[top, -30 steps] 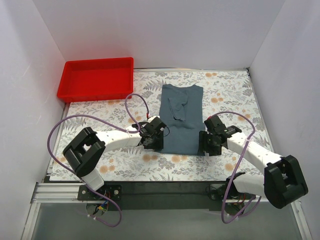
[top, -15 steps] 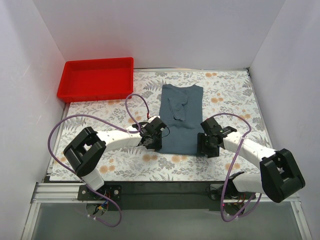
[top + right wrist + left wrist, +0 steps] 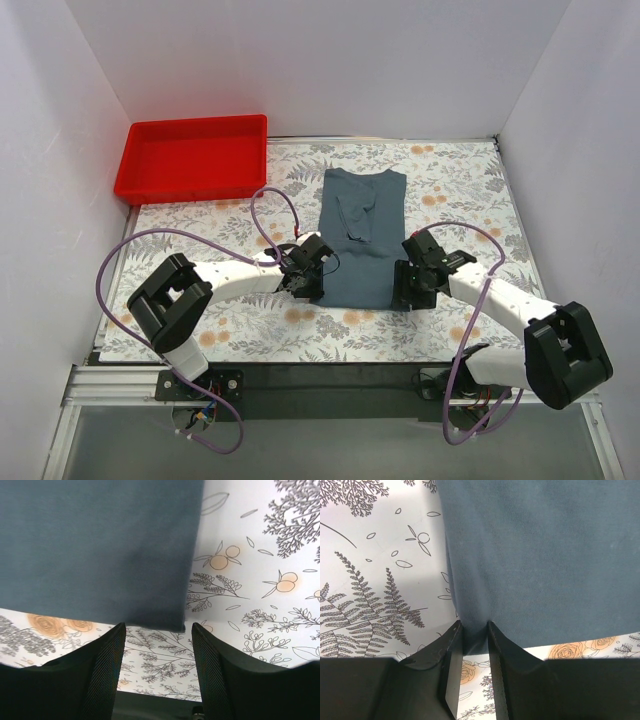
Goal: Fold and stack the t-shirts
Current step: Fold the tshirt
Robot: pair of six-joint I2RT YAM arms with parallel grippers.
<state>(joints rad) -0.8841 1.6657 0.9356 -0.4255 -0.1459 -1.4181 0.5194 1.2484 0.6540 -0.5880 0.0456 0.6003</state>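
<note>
The left pincer [image 3: 473, 627] is partly closed at the near left corner of the t-shirt [image 3: 535, 555], with a bit of cloth between its fingers. The right pincer [image 3: 158, 628] is spread wide, with one finger on each side of the near right corner. It holds nothing yet.

The t-shirt lies flat in the middle of the table [image 3: 455, 190] as a long strip. Its near end is by the two pincers.

Some things could go wrong. The left pincer may get only a small bite of the corner, so the cloth may slip out when it lifts. It may also hold just the top layer, and then the layers would come apart. If the right pincer closes too far out, it may miss the corner and grab nothing. If one side goes up and the other does not, the fold will come out crooked.

There is bare table past the far end of the shirt, and on both sides too. The red tray [image 3: 190, 158] sits at the far left corner, well apart from the shirt. The white walls [image 3: 300, 70] close in the far side and both sides.
</note>
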